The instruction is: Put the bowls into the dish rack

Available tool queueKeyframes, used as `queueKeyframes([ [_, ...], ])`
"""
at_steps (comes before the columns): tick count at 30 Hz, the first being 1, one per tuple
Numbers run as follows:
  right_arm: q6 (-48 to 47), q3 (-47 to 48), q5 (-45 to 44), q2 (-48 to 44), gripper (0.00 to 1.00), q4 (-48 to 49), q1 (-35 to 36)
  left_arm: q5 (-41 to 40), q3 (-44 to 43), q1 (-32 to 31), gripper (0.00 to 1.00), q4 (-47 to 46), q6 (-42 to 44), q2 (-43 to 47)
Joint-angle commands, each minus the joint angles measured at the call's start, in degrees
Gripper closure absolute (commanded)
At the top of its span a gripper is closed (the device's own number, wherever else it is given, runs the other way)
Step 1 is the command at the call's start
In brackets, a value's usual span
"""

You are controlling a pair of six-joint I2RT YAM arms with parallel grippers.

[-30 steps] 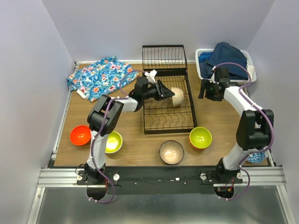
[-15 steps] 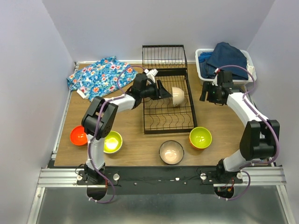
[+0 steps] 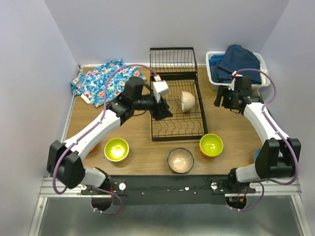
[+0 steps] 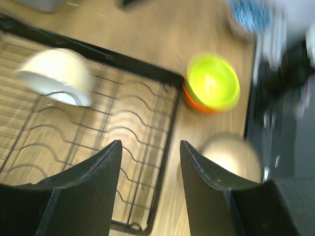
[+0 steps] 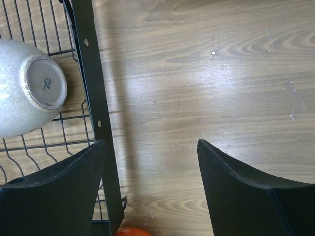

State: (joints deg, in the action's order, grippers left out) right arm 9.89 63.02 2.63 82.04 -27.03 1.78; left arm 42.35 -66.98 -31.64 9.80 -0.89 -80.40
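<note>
The black wire dish rack (image 3: 197, 123) stands mid-table. A beige-white bowl (image 3: 187, 101) rests on its side in it, also in the left wrist view (image 4: 56, 76) and the right wrist view (image 5: 29, 88). My left gripper (image 3: 161, 110) is open and empty over the rack's left half (image 4: 149, 143). My right gripper (image 3: 220, 98) is open and empty over bare wood right of the rack (image 5: 151, 142). On the table lie a yellow-green bowl (image 3: 116, 149), a beige bowl (image 3: 180, 160) and an orange bowl with lime inside (image 3: 211, 145). A blue-white patterned bowl (image 3: 257, 156) peeks out behind my right arm.
The rack's hinged end panel (image 3: 172, 60) stands upright at the back. A floral cloth (image 3: 106, 81) lies at the back left. A white bin of blue clothes (image 3: 236, 66) sits at the back right, just behind my right wrist. The rack's frame (image 5: 96, 98) is beside my right gripper's left finger.
My left gripper has drawn back from the beige-white bowl and swung up over the rack's left half; the bowl stays in the rack. My right gripper has drifted slightly right.
</note>
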Motion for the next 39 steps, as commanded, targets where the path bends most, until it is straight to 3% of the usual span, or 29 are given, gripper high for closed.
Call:
queueKeyframes([
  [1,-2.6,-0.7,-0.4,-1.4,0.18,1.4,-0.5,-6.5,6.2,-10.9,0.41,21.7,35.6,3.2],
  [2,-3.0,-0.4,-0.7,-1.5,0.18,1.4,-0.5,-8.5,7.8,-15.3,0.41,21.5,38.0,4.1],
  [5,-5.0,0.4,-0.5,-1.7,0.18,1.4,-0.6,-12.1,11.5,-19.6,0.41,18.7,40.3,4.8],
  [18,-7.7,-0.8,1.2,-5.0,0.17,0.5,-0.6,-12.2,8.6,-27.1,0.42,19.5,47.6,-3.3],
  [29,-8.7,0.5,1.5,-5.2,0.16,-0.1,-0.6,-10.6,8.3,-31.8,0.45,25.8,52.2,-2.0],
  [39,-7.7,-0.6,2.3,-7.4,0.16,0.7,-0.8,-12.6,10.3,-35.6,0.48,25.4,54.3,-2.7],
])
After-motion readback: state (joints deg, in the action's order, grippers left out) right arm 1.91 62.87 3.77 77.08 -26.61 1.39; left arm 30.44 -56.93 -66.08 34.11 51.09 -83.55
